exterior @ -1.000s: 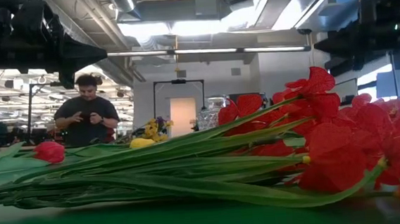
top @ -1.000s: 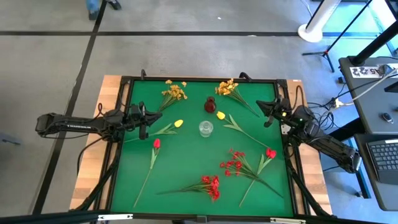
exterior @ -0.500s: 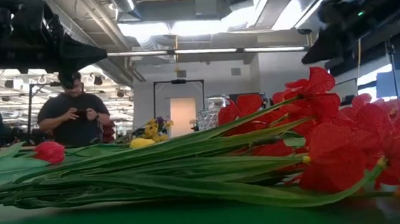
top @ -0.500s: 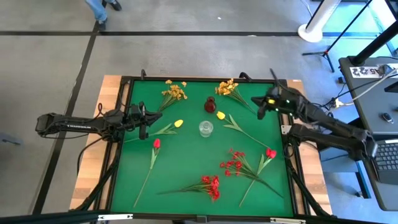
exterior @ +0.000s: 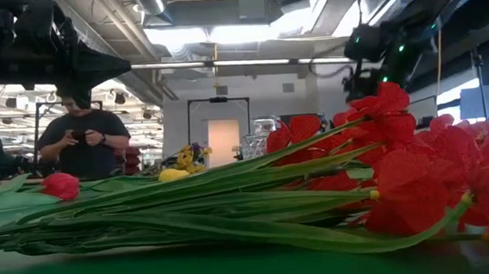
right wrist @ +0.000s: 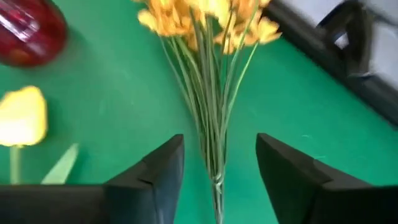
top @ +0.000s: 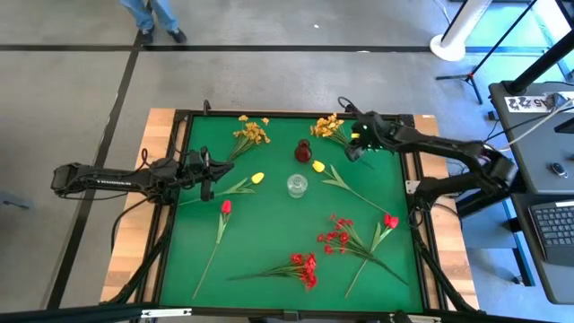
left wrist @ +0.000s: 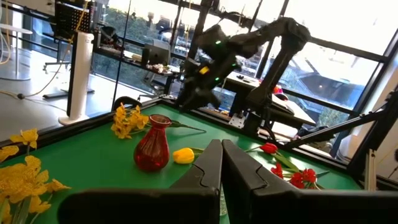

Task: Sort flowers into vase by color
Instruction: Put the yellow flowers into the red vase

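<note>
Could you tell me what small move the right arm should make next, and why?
Probably lower straight down and close. The right hand hangs open, its fingers either side of the stems of the yellow-orange spray, not yet touching them. The left hand waits shut at the table's left.

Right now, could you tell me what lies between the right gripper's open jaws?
In the right wrist view, the green stems of the yellow-orange blossom spray run between the right gripper's open jaws, over bare green table mat; neither jaw touches them yet.

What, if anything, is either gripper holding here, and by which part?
Nothing is held. The right gripper is open, its fingers either side of the green stems of the yellow-orange blossom spray. The left gripper is shut and empty.
</note>
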Controlling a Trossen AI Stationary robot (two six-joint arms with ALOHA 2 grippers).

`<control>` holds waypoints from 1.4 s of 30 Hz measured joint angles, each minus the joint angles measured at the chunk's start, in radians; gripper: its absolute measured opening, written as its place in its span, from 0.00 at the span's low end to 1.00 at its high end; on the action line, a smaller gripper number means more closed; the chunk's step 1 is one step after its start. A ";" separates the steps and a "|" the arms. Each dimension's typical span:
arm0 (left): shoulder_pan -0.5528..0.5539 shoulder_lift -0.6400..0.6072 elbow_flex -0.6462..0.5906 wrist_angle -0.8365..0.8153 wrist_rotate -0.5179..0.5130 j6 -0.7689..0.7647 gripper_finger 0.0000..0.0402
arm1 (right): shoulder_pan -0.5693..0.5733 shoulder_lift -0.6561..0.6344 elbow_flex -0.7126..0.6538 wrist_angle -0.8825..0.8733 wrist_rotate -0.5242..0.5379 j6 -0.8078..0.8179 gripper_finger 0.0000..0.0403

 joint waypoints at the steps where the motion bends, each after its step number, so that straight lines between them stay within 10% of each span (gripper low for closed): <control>1: 0.000 0.000 0.000 0.000 0.000 0.000 0.00 | -0.020 0.027 0.007 0.008 -0.025 -0.007 0.53; 42: 0.000 0.000 0.000 0.000 0.000 0.000 0.00 | -0.085 0.271 0.026 0.112 -0.126 -0.028 0.61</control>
